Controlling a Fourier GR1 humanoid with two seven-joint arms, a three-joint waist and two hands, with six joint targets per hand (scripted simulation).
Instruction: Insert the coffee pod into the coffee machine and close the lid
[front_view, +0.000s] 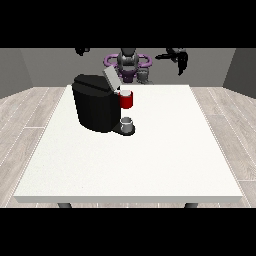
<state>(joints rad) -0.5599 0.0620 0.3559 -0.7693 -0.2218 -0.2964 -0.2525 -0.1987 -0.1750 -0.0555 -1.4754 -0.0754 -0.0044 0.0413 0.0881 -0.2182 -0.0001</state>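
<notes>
Looking across the desk (150, 160), I see the coffee machine (96, 105) with its lid (111, 78) tipped up so the pod can go in, but I cannot spot the coffee pod, and both robot hands (177, 57) hang high, fingers unclear.

Black boxy coffee machine (97, 107) sits upper left of center in the frame, its grey lid (111, 78) tilted up and open. Red pod holder (126, 100) sticks out at its right, small grey cup (127, 123) below.
</notes>
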